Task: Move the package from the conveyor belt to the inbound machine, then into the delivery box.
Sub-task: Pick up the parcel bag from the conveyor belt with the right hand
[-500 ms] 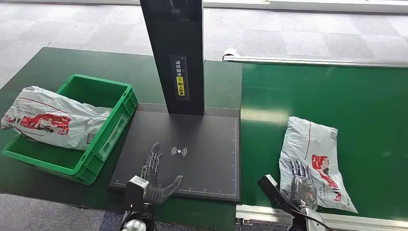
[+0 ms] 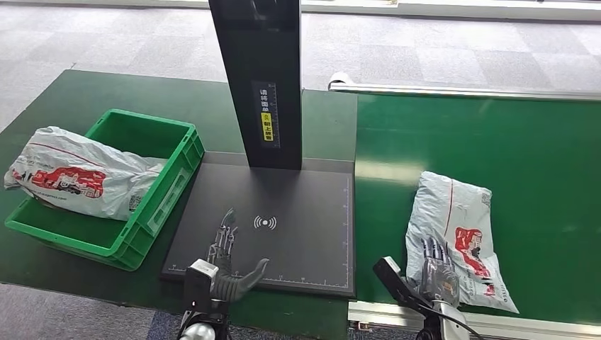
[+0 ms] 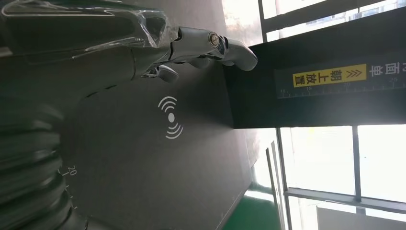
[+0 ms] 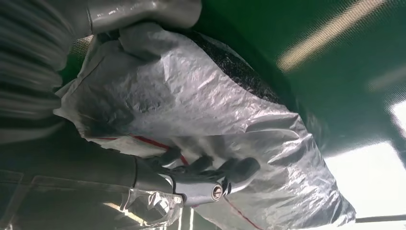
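A grey plastic package point(image 2: 453, 212) with red print lies on the green conveyor belt point(image 2: 496, 134) at the right. My right hand point(image 2: 436, 269) grips its near end. In the right wrist view the thumb point(image 4: 143, 12) sits on one side of the package point(image 4: 215, 105) and the dark fingers point(image 4: 210, 175) on the other. My left hand point(image 2: 227, 262) hovers with fingers spread and nothing in it over the near left part of the inbound machine's dark plate point(image 2: 312, 227). In the left wrist view that hand point(image 3: 191, 43) is above the plate point(image 3: 143, 158), close to its wave mark.
The machine's black column point(image 2: 262, 78) rises at the back of the plate. A green delivery box point(image 2: 181, 177) stands left of the plate with another grey package point(image 2: 71, 180) lying across it. A metal rail point(image 2: 461, 91) borders the belt's far side.
The package on the belt has shifted a little to the left and turned slightly, with my right hand moving along on it. The left hand has stayed put.
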